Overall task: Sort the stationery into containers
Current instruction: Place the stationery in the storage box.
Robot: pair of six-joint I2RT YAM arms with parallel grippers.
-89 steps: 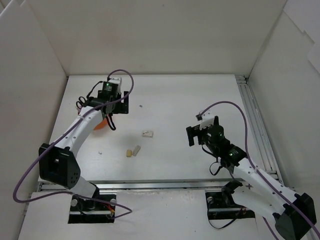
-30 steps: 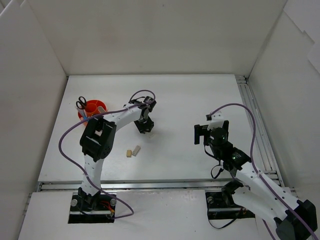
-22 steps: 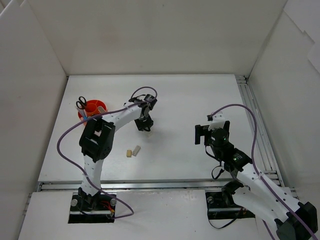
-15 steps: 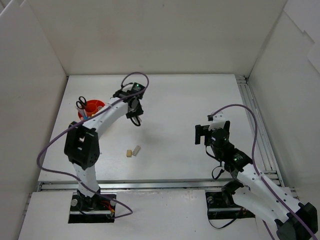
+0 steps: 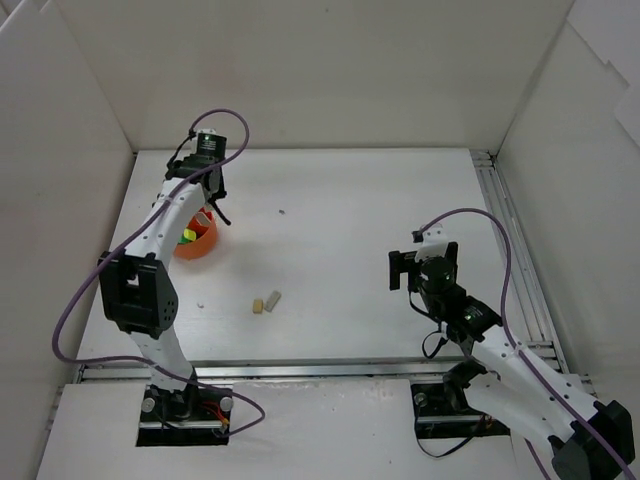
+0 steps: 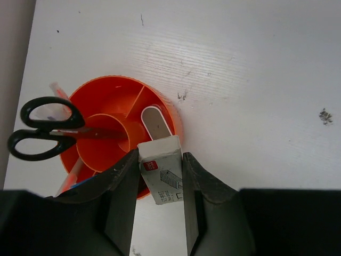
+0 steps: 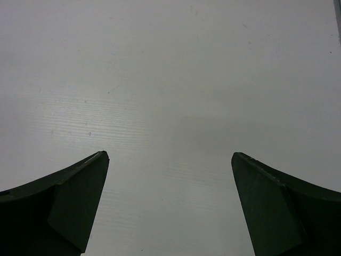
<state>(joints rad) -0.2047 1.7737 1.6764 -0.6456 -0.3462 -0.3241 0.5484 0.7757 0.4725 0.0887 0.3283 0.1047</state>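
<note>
Left tool (image 6: 160, 156) clamping box (image 6: 163, 177), lengthwise toward holder (image 6: 114, 80)

"How is the light?"
"Bright, even, from overhead. Shadows are faint and soft."
"Sharp?"
"The top view is crisp. The right gripper (image 7: 169, 213) shows dark, soft-edged fingers (image 7: 58, 197), and the table (image 7: 170, 80) looks washed-out."
</note>
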